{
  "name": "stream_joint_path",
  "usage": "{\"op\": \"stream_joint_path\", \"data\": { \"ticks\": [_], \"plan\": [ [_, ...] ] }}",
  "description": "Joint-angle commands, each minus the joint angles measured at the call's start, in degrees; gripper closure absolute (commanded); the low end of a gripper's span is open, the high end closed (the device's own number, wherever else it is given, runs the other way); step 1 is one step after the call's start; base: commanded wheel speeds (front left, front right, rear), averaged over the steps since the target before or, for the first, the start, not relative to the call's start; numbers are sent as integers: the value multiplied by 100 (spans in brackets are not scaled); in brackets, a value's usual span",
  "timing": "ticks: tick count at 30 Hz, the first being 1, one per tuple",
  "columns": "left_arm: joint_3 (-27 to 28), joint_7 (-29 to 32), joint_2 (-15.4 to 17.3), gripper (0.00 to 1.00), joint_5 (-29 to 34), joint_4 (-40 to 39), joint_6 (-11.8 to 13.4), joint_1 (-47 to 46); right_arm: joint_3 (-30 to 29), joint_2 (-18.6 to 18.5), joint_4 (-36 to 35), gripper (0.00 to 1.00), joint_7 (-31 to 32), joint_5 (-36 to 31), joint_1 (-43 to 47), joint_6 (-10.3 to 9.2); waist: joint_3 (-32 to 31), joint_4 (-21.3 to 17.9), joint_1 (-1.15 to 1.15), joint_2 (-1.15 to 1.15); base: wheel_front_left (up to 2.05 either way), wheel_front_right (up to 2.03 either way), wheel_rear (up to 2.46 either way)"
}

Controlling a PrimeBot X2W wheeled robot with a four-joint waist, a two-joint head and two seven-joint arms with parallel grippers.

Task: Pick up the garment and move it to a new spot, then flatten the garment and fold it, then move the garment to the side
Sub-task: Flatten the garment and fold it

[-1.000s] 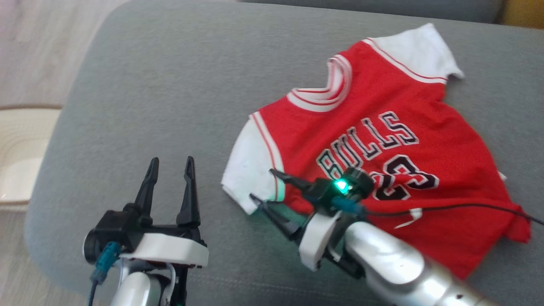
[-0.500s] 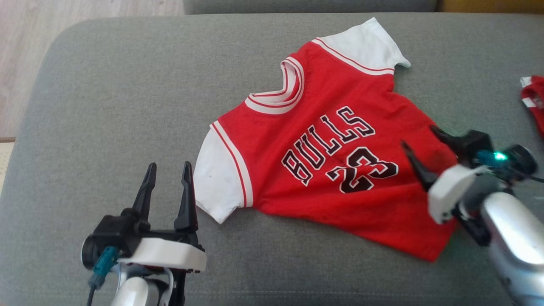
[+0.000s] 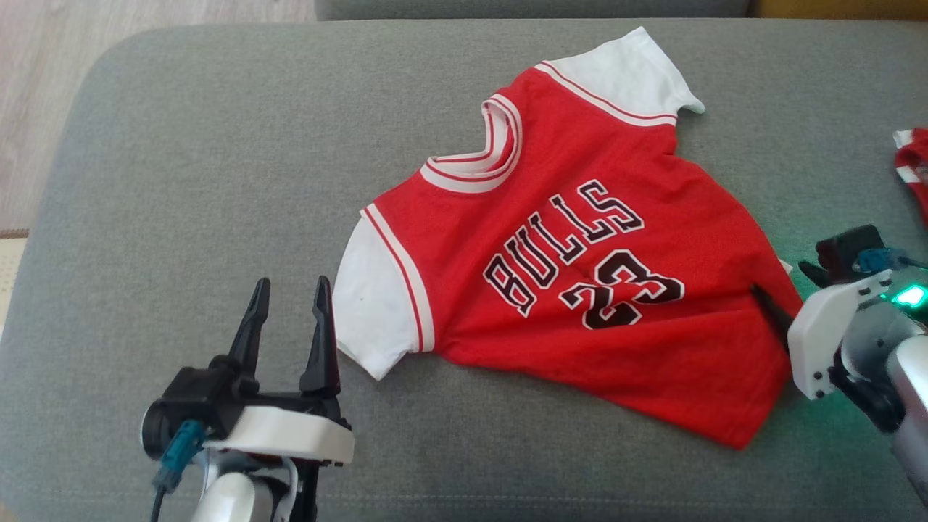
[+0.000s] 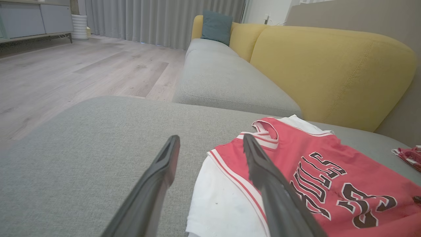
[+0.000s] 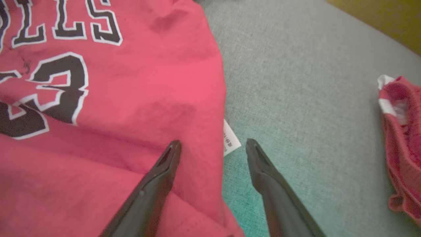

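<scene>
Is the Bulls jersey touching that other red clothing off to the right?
Apart. The right wrist view shows bare grey cushion between the jersey and the other red garment; the head view shows the same gap.

Left gripper (image 3: 293, 284) and right gripper (image 3: 783, 283) had black tapered fingers (image 3: 320, 341), white housings (image 3: 283, 435), silver forearms (image 3: 225, 500), teal plugs (image 3: 177, 446); right glowed green.

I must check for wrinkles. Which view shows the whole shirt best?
The head view: the shirt lies almost whole there. The left wrist view shows its sleeve and print; the right wrist view, its side edge and label.
</scene>
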Motion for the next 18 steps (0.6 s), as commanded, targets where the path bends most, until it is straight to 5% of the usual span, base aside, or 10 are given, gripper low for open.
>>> {"op": "stream_joint_path", "data": {
  "ticks": [1,6,7,11,18],
  "plan": [
    [132,-70,6,0,37,-192,19,-131,81,-204,-192,0,105,121,-82,-5,0,20,0,0,0,0,0],
    [113,-70,6,0,38,-173,14,-139,375,-362,-220,0,521,698,-125,-5,13,81,0,0,0,0,0],
    [110,-70,6,0,42,-170,11,-143,444,-385,-215,41,560,808,-151,-5,18,94,0,0,0,0,0],
    [115,-70,6,0,55,-166,3,-153,593,-471,-136,100,510,1026,-337,-5,27,146,0,0,0,0,0],
    [89,-70,6,0,40,-172,1,-162,571,-694,192,100,108,598,-994,-5,73,241,0,0,0,0,0]
  ]
}}
